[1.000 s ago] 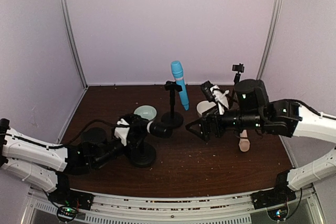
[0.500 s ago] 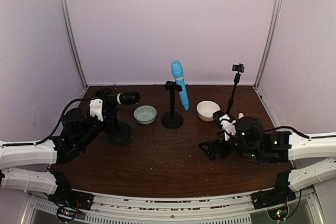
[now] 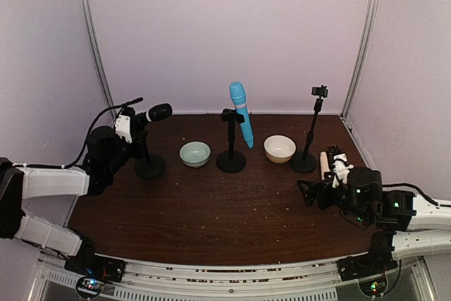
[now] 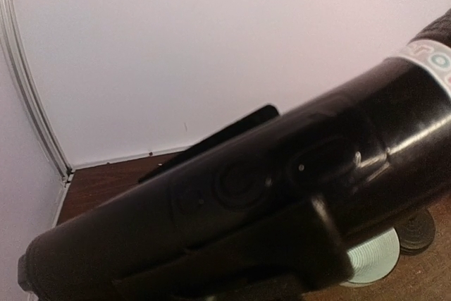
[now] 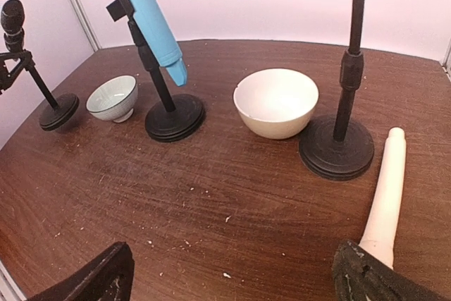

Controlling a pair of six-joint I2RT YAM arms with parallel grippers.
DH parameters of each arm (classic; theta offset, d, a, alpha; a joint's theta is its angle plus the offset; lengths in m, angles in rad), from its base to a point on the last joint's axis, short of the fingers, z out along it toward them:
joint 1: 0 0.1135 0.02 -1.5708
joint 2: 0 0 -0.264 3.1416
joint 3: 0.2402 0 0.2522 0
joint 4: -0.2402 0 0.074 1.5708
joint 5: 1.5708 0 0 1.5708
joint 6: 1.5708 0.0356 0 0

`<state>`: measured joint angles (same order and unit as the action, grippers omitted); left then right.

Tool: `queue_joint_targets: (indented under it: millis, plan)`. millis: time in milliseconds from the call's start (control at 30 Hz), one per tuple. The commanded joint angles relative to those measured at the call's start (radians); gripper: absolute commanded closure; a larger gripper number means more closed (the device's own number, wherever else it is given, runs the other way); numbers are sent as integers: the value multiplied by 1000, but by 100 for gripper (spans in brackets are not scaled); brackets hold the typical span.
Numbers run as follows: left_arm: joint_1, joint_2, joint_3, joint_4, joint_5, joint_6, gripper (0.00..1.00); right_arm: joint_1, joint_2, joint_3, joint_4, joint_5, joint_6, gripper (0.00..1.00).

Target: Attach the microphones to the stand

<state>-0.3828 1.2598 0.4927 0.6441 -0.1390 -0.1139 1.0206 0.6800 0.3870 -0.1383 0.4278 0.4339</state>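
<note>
**Step in hand:** the last of three microphones.
- Black microphone [image 3: 158, 112]: appears seated in the left stand [image 3: 149, 167] at 10 o'clock. The left gripper [image 3: 130, 126] is close against it; its fingers are clamped.
- Blue microphone [image 3: 242, 116]: clipped aslant in the middle stand [image 3: 231, 161] at 12 o'clock.
- Cream microphone [image 5: 386, 202]: lies flat at 4 o'clock, just beside the tall stand [image 3: 312, 128], whose clip is empty.
- Right gripper [image 5: 232, 257]: fingers spread wide, holding nothing.

**Next move, by judgement:** grasp the cream shaft, lift it and tilt it into the high clip.

**Surface:** dark wood-grain table [image 3: 232, 209], crumb-flecked.

**Room:** pale lilac walls.
</note>
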Motion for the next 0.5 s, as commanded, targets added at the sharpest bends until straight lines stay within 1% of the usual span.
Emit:
queue_joint_targets:
  millis: [0, 133, 333, 467]
  plan:
    - [62, 89, 112, 278, 113, -57, 100, -3, -56, -23, -55, 71, 13, 0]
    - [70, 168, 152, 315, 168, -61, 100, -2, -75, -35, -56, 53, 27, 1]
    - [70, 276, 121, 435, 207, -81, 100, -3, -80, -51, -34, 51, 30, 2]
    - [70, 312, 96, 457, 219, -85, 100, -3, -58, -32, -29, 49, 9, 2]
